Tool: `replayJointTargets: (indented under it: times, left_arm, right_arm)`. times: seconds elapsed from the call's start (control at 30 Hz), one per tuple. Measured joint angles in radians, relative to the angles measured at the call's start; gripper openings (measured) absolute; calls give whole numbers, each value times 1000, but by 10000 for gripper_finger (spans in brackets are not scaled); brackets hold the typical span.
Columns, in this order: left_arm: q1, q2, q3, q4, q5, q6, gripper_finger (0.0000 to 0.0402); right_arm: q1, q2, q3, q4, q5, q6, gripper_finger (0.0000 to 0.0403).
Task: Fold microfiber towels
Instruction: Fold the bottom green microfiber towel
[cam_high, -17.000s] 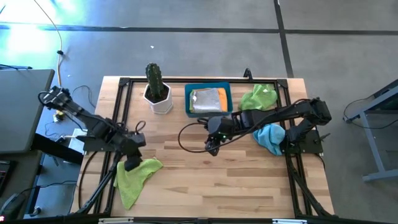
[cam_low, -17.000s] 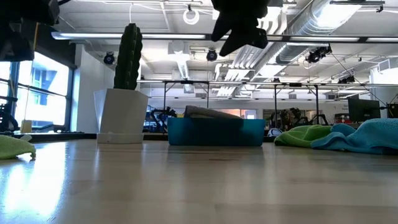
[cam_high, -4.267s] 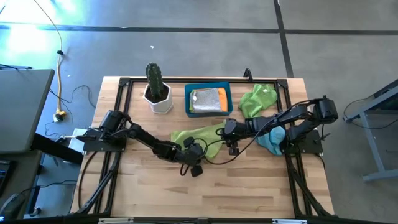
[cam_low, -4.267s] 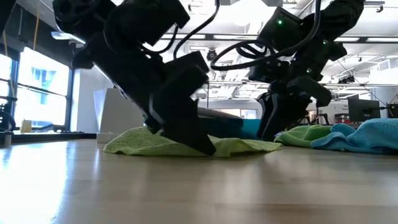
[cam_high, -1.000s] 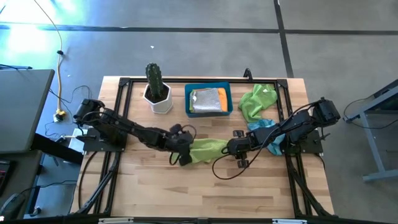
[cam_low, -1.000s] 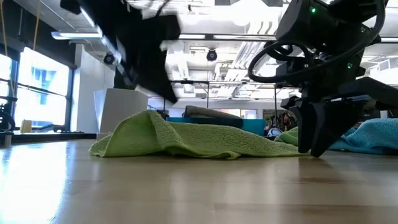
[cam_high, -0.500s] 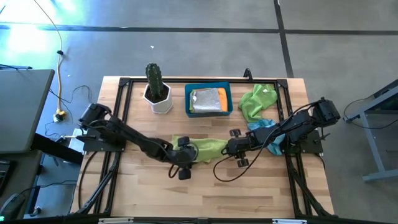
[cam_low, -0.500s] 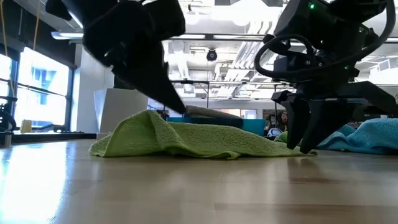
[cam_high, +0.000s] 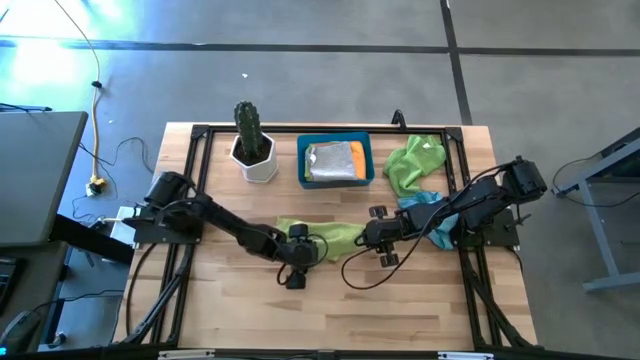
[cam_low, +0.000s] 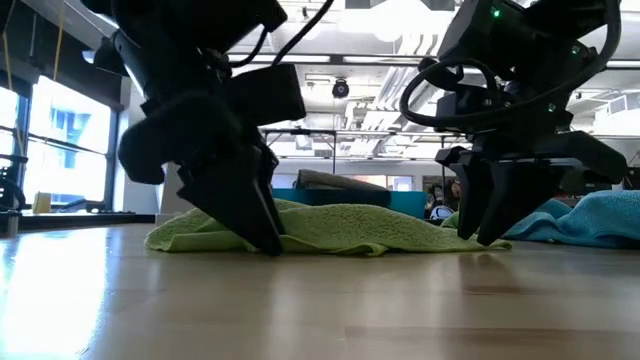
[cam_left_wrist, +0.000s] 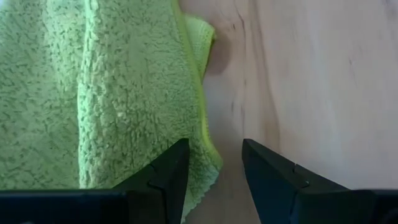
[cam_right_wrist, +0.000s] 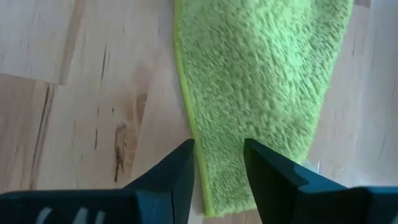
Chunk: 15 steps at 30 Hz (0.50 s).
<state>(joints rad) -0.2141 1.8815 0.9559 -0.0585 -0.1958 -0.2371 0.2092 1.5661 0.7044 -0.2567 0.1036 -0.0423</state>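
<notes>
The fluffy lime-green microfiber towel (cam_high: 325, 238) lies mid-table; my left gripper (cam_left_wrist: 214, 163) and right gripper (cam_right_wrist: 219, 163), jaws spread, seemingly straddle its ends, so I'd pinch next.

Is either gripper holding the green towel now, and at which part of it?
Neither holds it. The left gripper straddles one edge of the lime green towel with open fingers; the right gripper is open over the opposite end.

Lime green towel (cam_high: 325, 238); light blue towel (cam_high: 432, 216); blue bin (cam_high: 335, 160); pale wood table (cam_high: 400, 300); dark fingers (cam_left_wrist: 163, 175).
</notes>
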Motion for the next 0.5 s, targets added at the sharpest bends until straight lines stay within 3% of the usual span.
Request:
replayJointTargets:
  times: [0.3,0.5]
  left_arm:
    - [26,4,2,-22,-19,-18,136]
    - [27,4,2,-29,-25,-14,77]
  right_arm:
    - [0,0,0,-1,-1,16,133]
    - [0,0,0,-1,-2,16,133]
